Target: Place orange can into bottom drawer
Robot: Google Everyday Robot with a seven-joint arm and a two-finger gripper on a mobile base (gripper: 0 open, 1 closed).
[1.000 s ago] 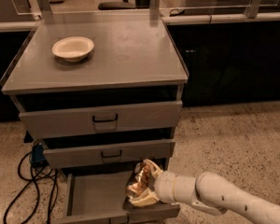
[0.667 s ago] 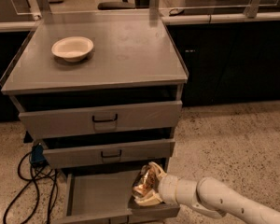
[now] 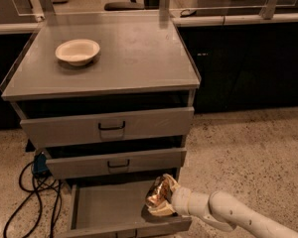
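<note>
Gripper (image 3: 162, 203) reaches in from the right, fingers clamped on the orange can (image 3: 155, 194), which sits tilted just above the right near part of the open bottom drawer (image 3: 104, 206). Bare drawer floor lies directly beneath and leftward, so lowering straight down should do.

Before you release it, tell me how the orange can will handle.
Probably light and easily crushed: the orange can looks dented in the gripper, held over the bottom drawer near its right front. Its rounded body may roll on the flat floor.
</note>
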